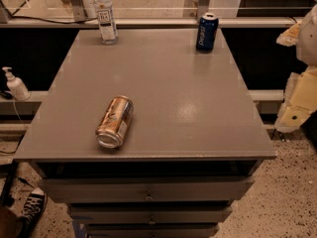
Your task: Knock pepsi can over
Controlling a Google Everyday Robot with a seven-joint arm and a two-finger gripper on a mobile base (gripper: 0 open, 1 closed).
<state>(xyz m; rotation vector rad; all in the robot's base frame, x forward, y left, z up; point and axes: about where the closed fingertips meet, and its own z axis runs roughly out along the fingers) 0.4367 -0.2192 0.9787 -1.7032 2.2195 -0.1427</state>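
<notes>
The pepsi can (pixel 207 32), dark blue with white lettering and a silver top, stands upright at the far right corner of the grey table (pixel 168 98). My gripper (pixel 297 103) shows as cream-coloured parts at the right edge of the view, beside the table's right side. It is well apart from the can, nearer to me and further right than it. It holds nothing that I can see.
A gold-bronze can (pixel 115 122) lies on its side at the front left of the table. A clear plastic bottle (pixel 105 16) stands at the far left corner. A pump dispenser (pixel 15 85) stands on a shelf to the left. Drawers sit below the tabletop.
</notes>
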